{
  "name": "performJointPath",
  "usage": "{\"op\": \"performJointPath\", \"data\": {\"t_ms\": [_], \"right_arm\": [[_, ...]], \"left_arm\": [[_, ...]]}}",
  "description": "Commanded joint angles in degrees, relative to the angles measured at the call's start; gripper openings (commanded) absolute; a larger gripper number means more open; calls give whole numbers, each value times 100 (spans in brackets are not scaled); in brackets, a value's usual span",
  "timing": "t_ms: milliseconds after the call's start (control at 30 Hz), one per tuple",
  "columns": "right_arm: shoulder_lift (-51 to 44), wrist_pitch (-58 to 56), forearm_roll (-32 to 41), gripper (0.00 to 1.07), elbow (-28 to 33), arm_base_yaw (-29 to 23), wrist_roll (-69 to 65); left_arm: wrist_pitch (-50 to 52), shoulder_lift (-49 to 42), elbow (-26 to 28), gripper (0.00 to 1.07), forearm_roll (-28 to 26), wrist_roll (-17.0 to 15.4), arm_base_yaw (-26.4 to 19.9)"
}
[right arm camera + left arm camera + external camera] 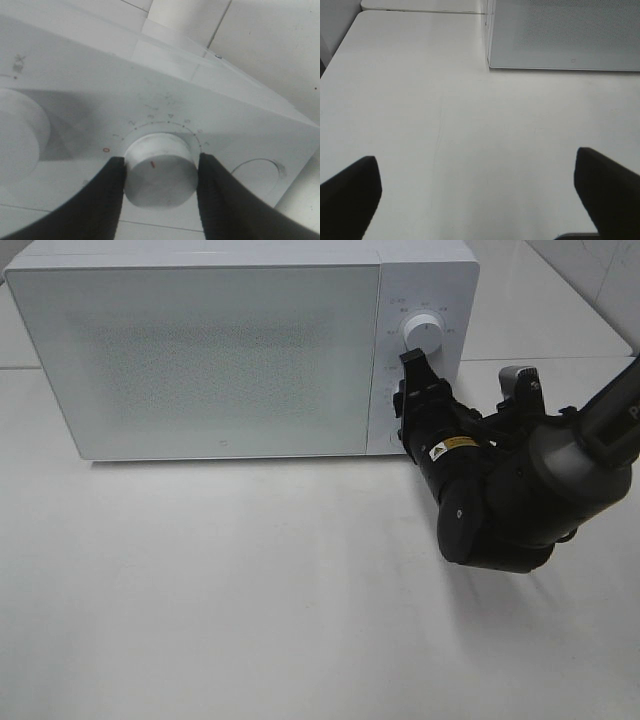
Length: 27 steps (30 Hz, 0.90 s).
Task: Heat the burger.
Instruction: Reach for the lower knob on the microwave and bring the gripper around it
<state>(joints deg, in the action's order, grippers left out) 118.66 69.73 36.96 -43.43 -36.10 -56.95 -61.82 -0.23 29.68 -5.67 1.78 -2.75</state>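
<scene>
Two knobs sit one above the other on the control panel at the right end of the white microwave, which stands at the far side of the white table and faces the near edge. The upper knob is free. The right gripper has reached in from the right, and its two black fingers are clamped on opposite sides of the lower knob (the one ringed by a dotted scale with a red zero). A small red mark shows on that knob's face.

The microwave's door is shut, and its speckled window lets nothing through. The burger is not visible in any view, so I cannot tell whether it is inside.

The left gripper hangs above bare tabletop on the near side of the microwave's left front corner. Its jaws are spread wide with nothing between them, and it is well apart from the door.
</scene>
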Motion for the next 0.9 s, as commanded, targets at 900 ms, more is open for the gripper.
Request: {"op": "performJointPath", "data": {"t_ms": [900], "right_arm": [[-17,1037,-561,14,-80,-63,-3231]], "left_arm": [[52,-86,-11,100,-29,-6,0]]}}
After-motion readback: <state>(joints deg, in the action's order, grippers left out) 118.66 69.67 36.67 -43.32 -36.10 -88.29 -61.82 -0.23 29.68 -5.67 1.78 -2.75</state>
